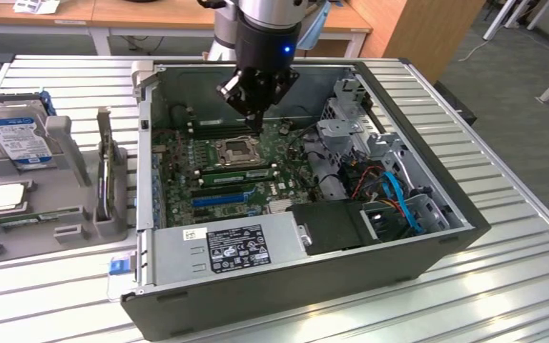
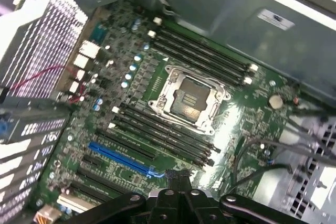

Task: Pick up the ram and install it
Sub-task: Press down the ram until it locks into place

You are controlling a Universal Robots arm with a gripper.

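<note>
Your claw (image 1: 252, 114) hangs inside the open computer case (image 1: 427, 243), just above the motherboard (image 2: 157, 66) near the empty processor socket (image 1: 235, 149), its fingers pressed together with nothing between them. The ram (image 1: 26, 216) appears to lie in the grey holder (image 1: 65, 179) on the desk (image 1: 522, 214), at the exterior view's left. By that, neither pickup nor installation looks done.

Exterior view: we look down at an angle on the whole open computer case (image 1: 303, 236). Wrist view: we hover close above its motherboard (image 2: 157, 129), seen in both.
</note>
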